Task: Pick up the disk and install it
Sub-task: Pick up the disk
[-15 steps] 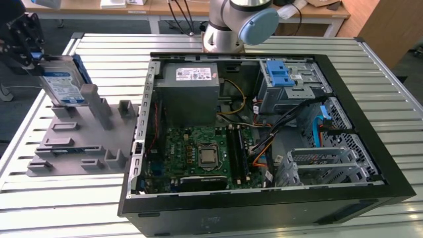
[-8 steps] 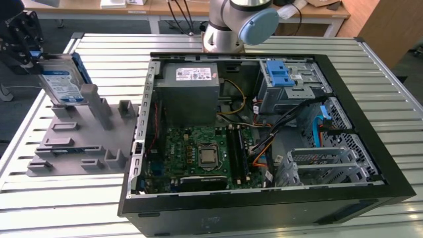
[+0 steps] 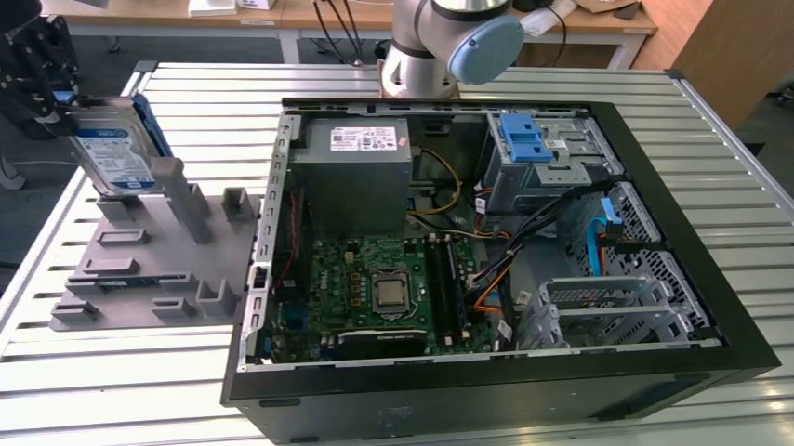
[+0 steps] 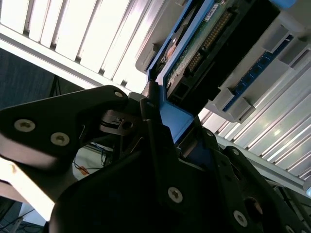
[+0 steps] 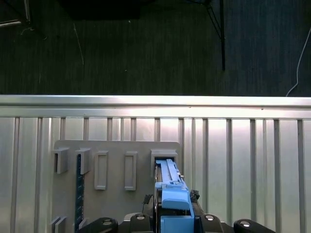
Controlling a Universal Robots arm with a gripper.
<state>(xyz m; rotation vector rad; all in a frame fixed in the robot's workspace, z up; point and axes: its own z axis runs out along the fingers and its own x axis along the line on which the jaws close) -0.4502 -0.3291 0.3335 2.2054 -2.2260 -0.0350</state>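
A slatted metal table (image 3: 112, 381) bears a grey slotted holder (image 3: 137, 269) beside an open computer case (image 3: 496, 401).

I see the silver metal disk (image 3: 110, 153) upright in the grey plastic rack (image 3: 137, 269), the open black computer case (image 3: 496, 404) at the exterior view's right, both on the slatted surface (image 3: 125, 390).

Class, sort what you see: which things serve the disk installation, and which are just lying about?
In the job: the disk, gripper closed on it, grey holder, open computer case.
Just there: power supply box, motherboard, cables.
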